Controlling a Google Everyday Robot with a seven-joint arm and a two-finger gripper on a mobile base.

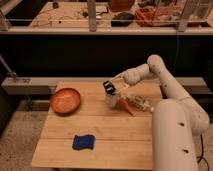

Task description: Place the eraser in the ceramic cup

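Note:
The small white ceramic cup [111,100] stands upright near the middle of the wooden table [115,135]. My gripper [109,88] hangs directly over the cup's mouth, at the end of the white arm [150,70] that reaches in from the right. A small dark block with a light edge [108,86] shows at the gripper's tip, just above the cup's rim. I cannot tell whether it is the eraser or part of the gripper. No eraser shows anywhere else.
A wide orange bowl [66,100] sits at the table's left. A blue flat pad [83,142] lies near the front. An orange cone-shaped thing [125,106] and a lying clear bottle [140,103] are right of the cup. My white body [175,135] stands at the table's right edge.

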